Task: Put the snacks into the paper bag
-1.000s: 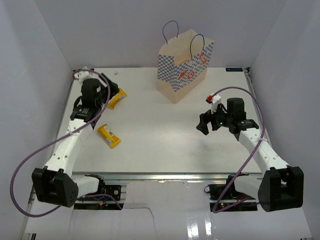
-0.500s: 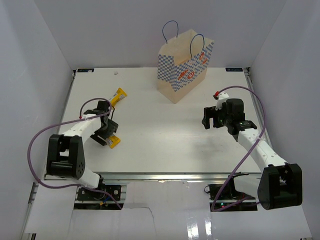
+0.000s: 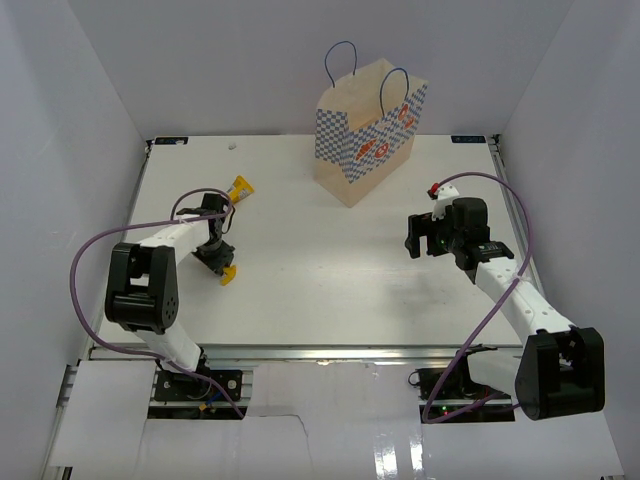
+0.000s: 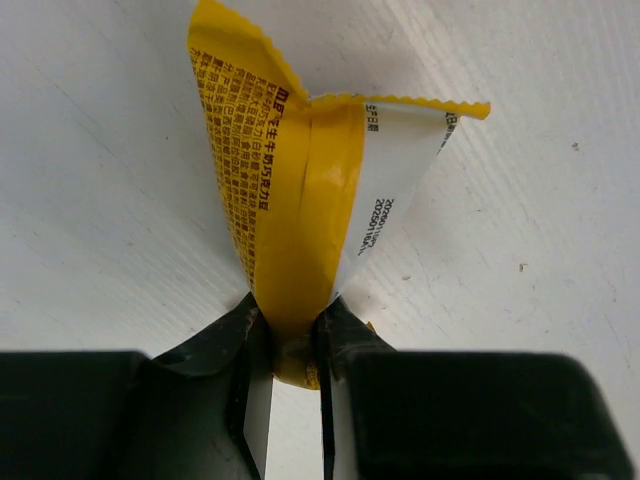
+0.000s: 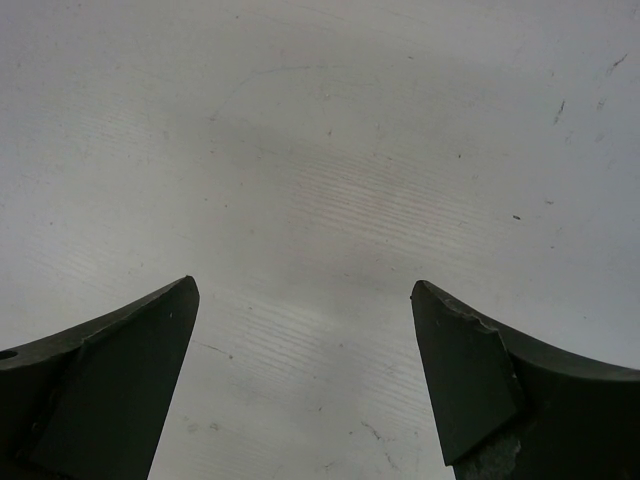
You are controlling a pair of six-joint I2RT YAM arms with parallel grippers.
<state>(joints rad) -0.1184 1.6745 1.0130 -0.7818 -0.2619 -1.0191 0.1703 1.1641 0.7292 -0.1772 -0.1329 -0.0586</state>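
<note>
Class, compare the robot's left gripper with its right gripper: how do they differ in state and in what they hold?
The left gripper is shut, while the right gripper is open, fingers wide apart. The left gripper pinches a yellow bar by one end; the right gripper holds nothing, with only bare white table below. Both have dark fingers.

— Can you see the whole bar [image 4: 300, 220]?
— No, its lower end is lost between the left fingers [image 4: 190, 400]. From above, only a yellow tip shows.
— And inside the bag [image 3: 365, 130]?
— Hidden.
</note>
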